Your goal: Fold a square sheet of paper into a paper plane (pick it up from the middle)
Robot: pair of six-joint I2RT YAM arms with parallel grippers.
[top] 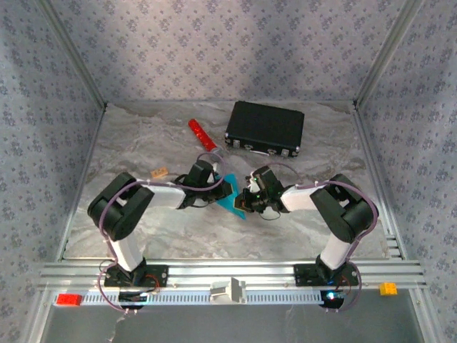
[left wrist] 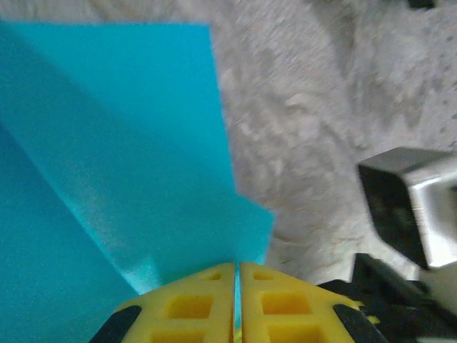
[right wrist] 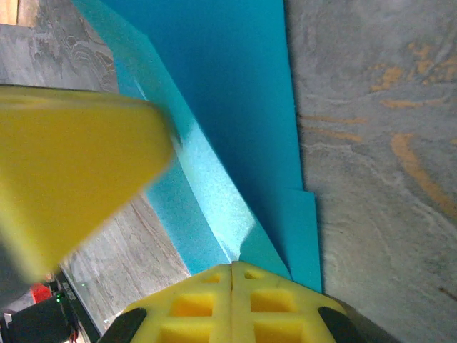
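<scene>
Left to right, top view. A small wooden block (top: 159, 172) lies alone on the grey marbled surface (top: 143, 143), left of centre. Past it, a red cylinder (top: 202, 134) lies at a slant, well behind the arms.

Your left pincer (top: 223, 189) reaches in from the left to mid-surface. In the left wrist view its yellow fingers (left wrist: 193, 304) are pressed together, with the edge of the square sheet of paper (left wrist: 107, 143) pinched in the thin seam between them. A crease runs diagonally across the cyan sheet up from that grip.

You find the sheet (top: 234, 195) between the two pincers at the middle of the surface, just in front of the cylinder's near end. It shows as a cyan wedge pointing toward the arm bases. You cannot tell whether any part of it touches the surface.

Your right pincer (top: 247, 201) meets the sheet from the right. In the right wrist view its yellow fingers (right wrist: 275, 307) are likewise closed tight, clamping the sheet (right wrist: 235, 86) where a folded ridge runs down into the tips.

A black case (top: 265, 128) lies flat, closed, at the rear right.
</scene>
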